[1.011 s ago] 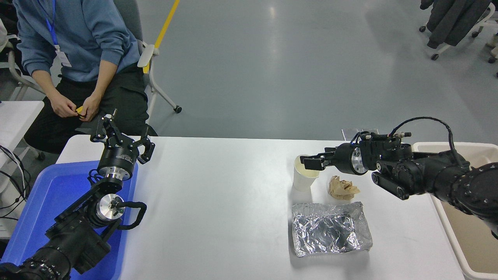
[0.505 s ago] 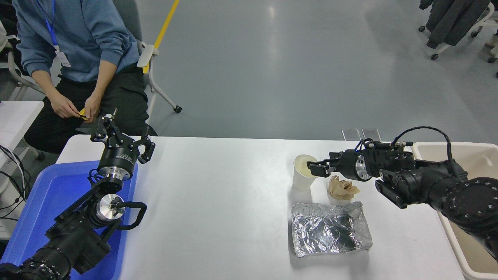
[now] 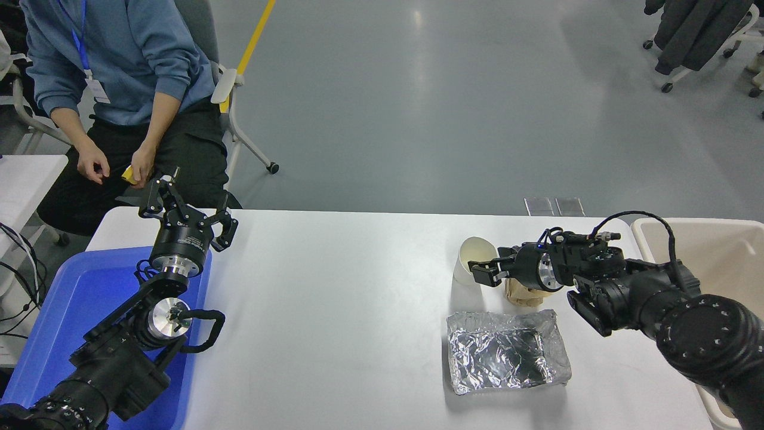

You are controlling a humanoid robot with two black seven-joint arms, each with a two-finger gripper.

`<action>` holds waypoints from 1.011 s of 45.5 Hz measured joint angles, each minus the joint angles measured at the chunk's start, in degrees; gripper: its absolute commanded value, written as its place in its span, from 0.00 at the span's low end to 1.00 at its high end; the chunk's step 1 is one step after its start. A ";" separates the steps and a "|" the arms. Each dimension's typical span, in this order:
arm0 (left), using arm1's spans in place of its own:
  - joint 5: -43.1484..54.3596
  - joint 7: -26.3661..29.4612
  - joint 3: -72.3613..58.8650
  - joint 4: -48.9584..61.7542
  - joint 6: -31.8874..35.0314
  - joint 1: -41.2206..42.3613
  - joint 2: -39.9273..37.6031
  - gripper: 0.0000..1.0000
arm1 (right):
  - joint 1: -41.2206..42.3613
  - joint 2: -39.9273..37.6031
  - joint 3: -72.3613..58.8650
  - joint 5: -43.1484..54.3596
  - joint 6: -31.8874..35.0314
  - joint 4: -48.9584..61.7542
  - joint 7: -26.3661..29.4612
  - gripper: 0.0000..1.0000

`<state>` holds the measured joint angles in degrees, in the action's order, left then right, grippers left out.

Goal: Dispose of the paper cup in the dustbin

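The white paper cup (image 3: pixel 470 261) is on the table's right half and leans to the right, its cream inside showing. My right gripper (image 3: pixel 482 270) reaches in from the right and is shut on the cup's near right wall at the rim. The beige dustbin (image 3: pixel 692 223) stands at the table's right edge, behind my right arm, mostly hidden by it. My left gripper (image 3: pixel 190 210) is parked, open and empty, at the far end of the blue tray.
A crumpled brown paper wad (image 3: pixel 518 294) lies just under my right wrist. A crinkled silver foil tray (image 3: pixel 507 352) lies in front of it. A blue plastic tray (image 3: pixel 54 310) is under my left arm. A person (image 3: pixel 113 71) sits at the far left.
My right arm has moved slightly nearer and lower. The gripper went from over the cup's mouth to closed on its rim wall, and the cup has tilted from upright.
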<state>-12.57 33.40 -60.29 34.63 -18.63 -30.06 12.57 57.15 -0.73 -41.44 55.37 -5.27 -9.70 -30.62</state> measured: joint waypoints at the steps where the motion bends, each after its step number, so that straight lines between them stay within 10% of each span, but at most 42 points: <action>1: 0.00 0.00 0.00 0.00 0.00 0.00 0.00 1.00 | -0.02 0.07 -0.01 0.00 0.03 0.08 0.00 0.09; 46: 0.00 0.00 0.00 0.00 0.00 0.00 0.00 1.00 | 13.33 -5.79 10.25 -15.20 15.39 -9.85 -4.56 0.00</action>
<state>-12.57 33.39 -60.29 34.63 -18.63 -30.06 12.57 70.48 -6.52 -31.19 40.16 10.12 -19.55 -35.19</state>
